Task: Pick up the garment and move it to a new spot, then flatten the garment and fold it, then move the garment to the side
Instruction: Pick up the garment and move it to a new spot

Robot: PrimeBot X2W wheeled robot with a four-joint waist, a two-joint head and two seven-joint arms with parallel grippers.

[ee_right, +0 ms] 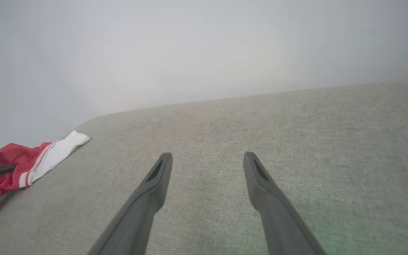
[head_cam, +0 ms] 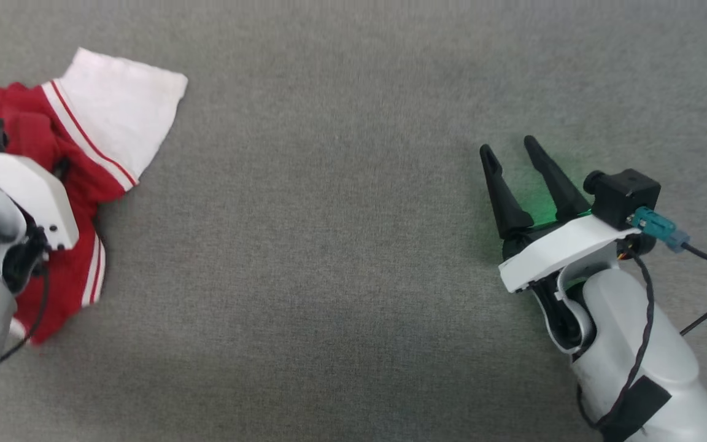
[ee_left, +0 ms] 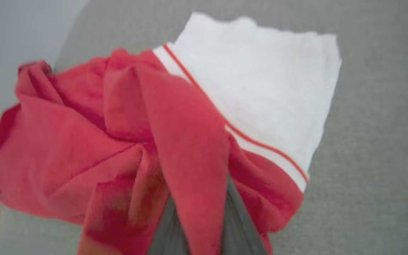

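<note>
The soft bright-red cloth garment (head_cam: 80, 175) lies crumpled and bunched at the far left of the grey woven surface (head_cam: 329, 276) — its white sleeve end (head_cam: 123, 107) spread flat, edged by thin red-and-white stripe trim (head_cam: 92, 134), red folds heaped beside it

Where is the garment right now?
In the head view the garment sits at the far left of the grey surface, bunched under the left gripper, whose jaws are shut on a red fold, well apart from the right gripper.
</note>
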